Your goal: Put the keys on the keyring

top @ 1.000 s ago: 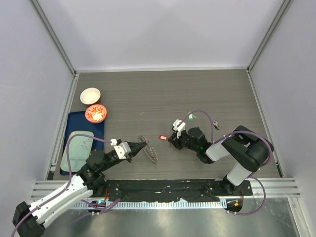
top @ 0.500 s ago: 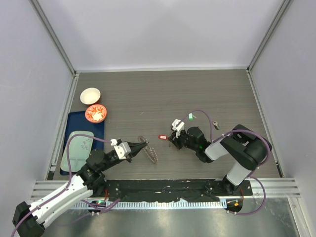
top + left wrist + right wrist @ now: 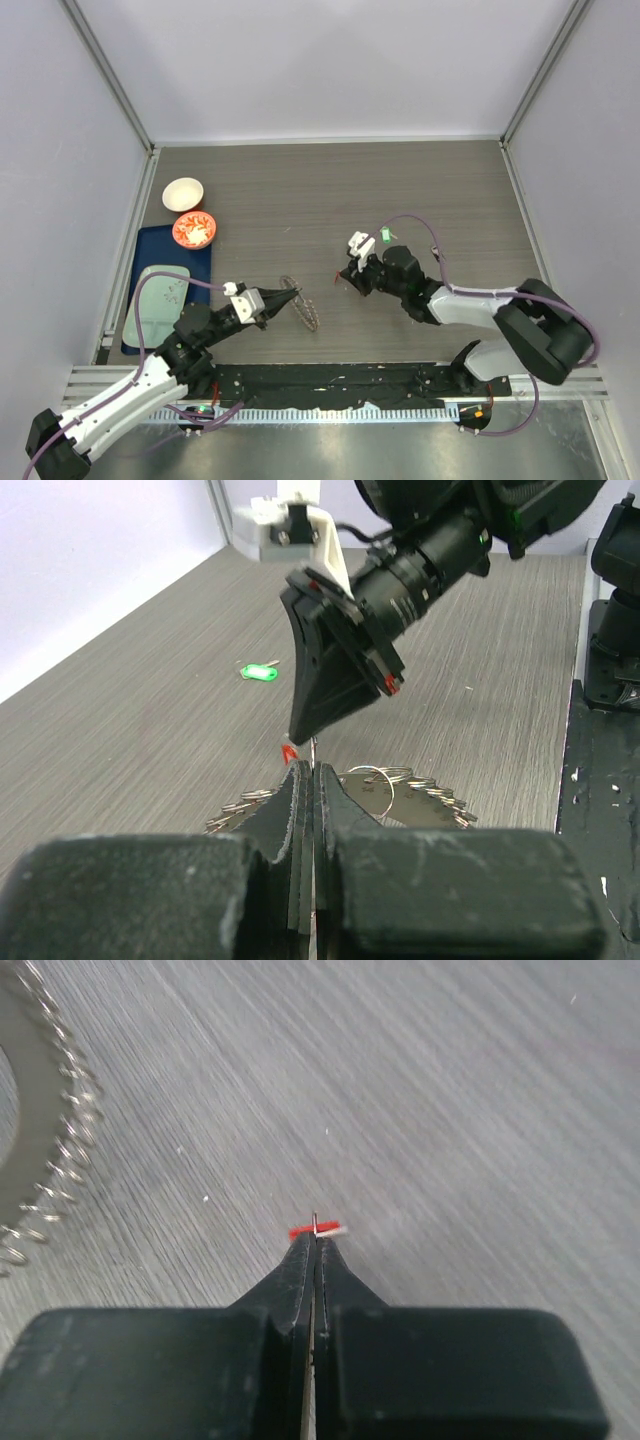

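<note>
My right gripper (image 3: 315, 1244) has its jaws pressed together on the red key (image 3: 319, 1230). Only the red head and a sliver of metal show past the tips. I judge the key to be very light and stiff. Its plastic head should grip better than the smooth blade, but a thing this small could swivel or slip out of a pinch at the slightest knock. I would hold it by the head and leave its hole free.

My left gripper (image 3: 312, 780) is also closed tight, pinching the near rim of the keyring (image 3: 420, 798). From above the ring looks steeply tilted. I cannot tell whether its lower edge rests on the table (image 3: 300, 190). It looks like thin, rigid metal, light for its width. Being so wide, it will probably lever in my fingers if pushed far from the pinch, so the rim is the only sensible hold. Its jagged edge, strung with small wire loops, may snag.

The red key hangs just beside the ring's far side, near but not touching it. The green key (image 3: 260, 671) lies flat on the table beyond my right gripper, well apart from the ring.
</note>
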